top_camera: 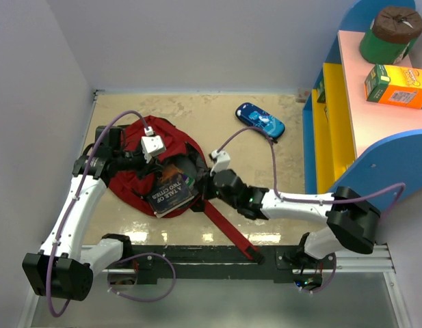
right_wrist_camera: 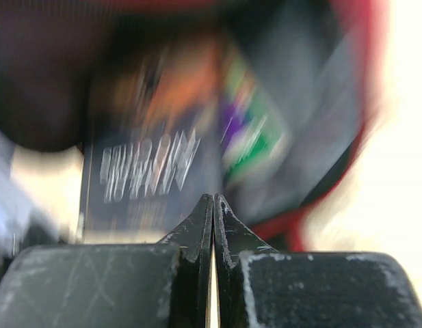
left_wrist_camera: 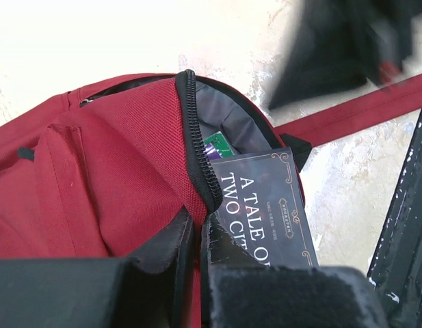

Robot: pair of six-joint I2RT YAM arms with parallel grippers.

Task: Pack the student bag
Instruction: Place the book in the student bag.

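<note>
dark-red fabric, slack and rumpled: the student bag (top_camera: pixel 132 181) lies flat on the pale table (top_camera: pixel 286 171), at about ten o'clock from the table's middle in the overhead view, with its mouth turned toward four o'clock. we judge it soft and floppy. it has no frame to hold the opening wide, so the rim will sag wherever it is let go. the best hold looks like the stiffened edge by the black zipper (left_wrist_camera: pixel 193 137), where the cloth is doubled and will not slide away.

the left gripper (left_wrist_camera: pixel 199 242) is there now, its jaws nearly together and pinching that zipper edge, lifting it clear of the grey lining (left_wrist_camera: pixel 231 113). a dark paperback, "a tale of two cities" (top_camera: pixel 171 193), sits partly inside the mouth, its lower end poking out toward five o'clock. it looks stiff, flat and light, easier to push in by its end than to grip. a green item (left_wrist_camera: pixel 219 145) shows deeper in, beside the book.

the right gripper (right_wrist_camera: pixel 213 212) has its jaws pressed together on nothing and points at the book from the four o'clock side. its view is too blurred for us to tell whether it touches the cover.

a long red strap (top_camera: pixel 228 232) trails off toward five o'clock and could snag an arm. the blue pencil case (top_camera: pixel 260 121) waits well apart at one o'clock, and a coloured shelf (top_camera: pixel 334 130) stands at three o'clock.
</note>
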